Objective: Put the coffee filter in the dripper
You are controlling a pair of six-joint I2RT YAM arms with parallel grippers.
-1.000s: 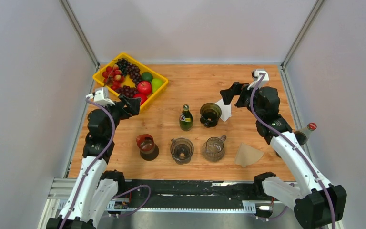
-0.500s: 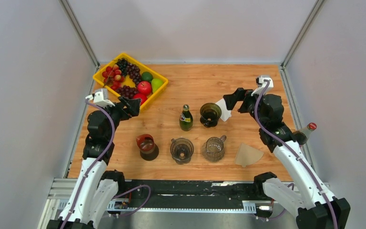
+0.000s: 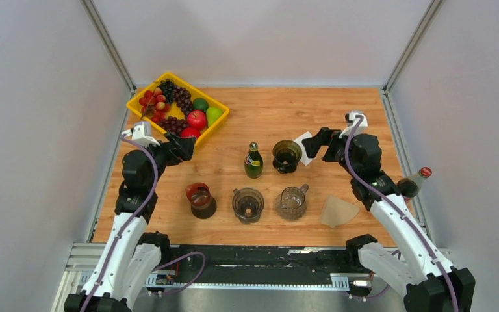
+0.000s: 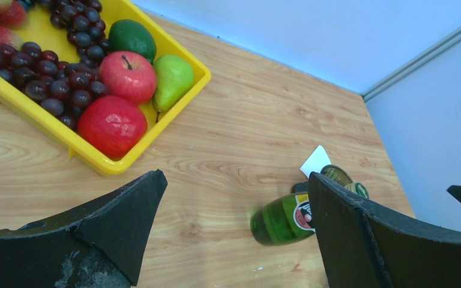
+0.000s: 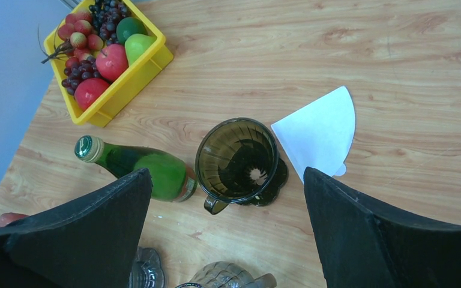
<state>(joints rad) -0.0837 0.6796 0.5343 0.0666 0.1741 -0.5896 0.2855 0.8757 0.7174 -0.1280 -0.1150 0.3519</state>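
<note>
Just beside the dripper, the white coffee filter lies flat

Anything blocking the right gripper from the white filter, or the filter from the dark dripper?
Nothing visible. The open right gripper hangs above the white filter, which lies flat on the table right beside the dripper. The dripper's mouth is empty; the green bottle stands on its opposite side, out of the path.

The left arm is seen rising along the frame's left side, and the left tool is held spread wide, empty. At right, the right arm is bent toward centre, and the right tool is likewise spread, with nothing gripped.
</note>
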